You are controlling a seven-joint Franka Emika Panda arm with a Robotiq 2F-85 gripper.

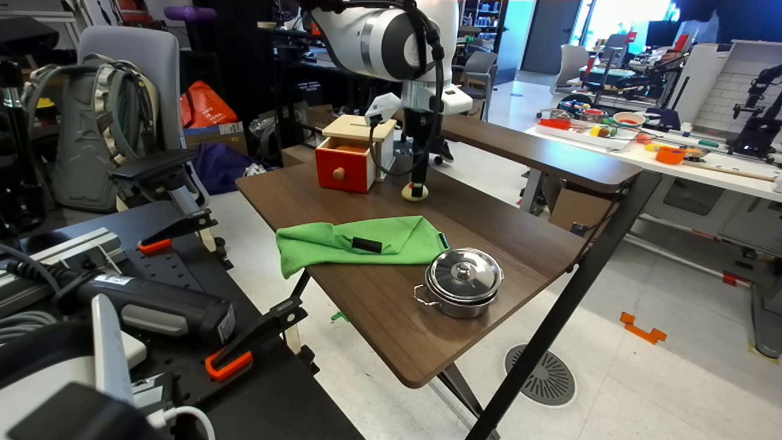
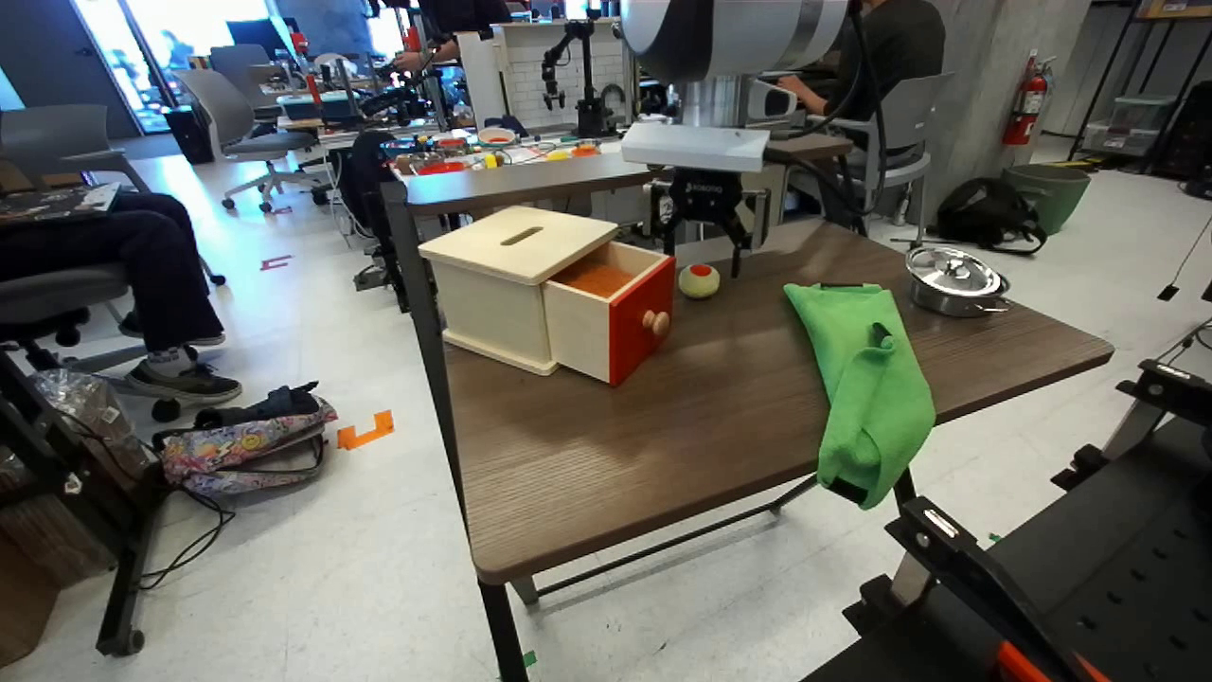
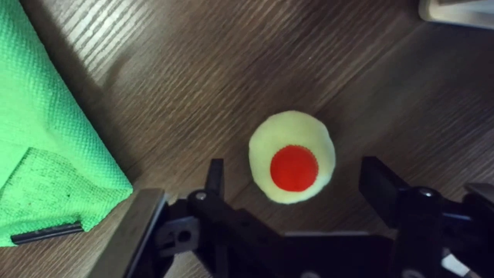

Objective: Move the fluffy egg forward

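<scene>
The fluffy egg is a soft pale-yellow lump with a round red patch on top. It rests on the brown table, and it shows in both exterior views. My gripper points down over it, open and empty. In the wrist view the egg lies between the two fingertips, with a gap on each side. In an exterior view the gripper stands just above and around the egg. In an exterior view a finger of the gripper covers part of the egg.
A red-and-tan wooden box with its drawer pulled out stands close beside the egg. A green cloth lies on the other side and hangs over the table edge. A lidded metal pot stands beyond the cloth.
</scene>
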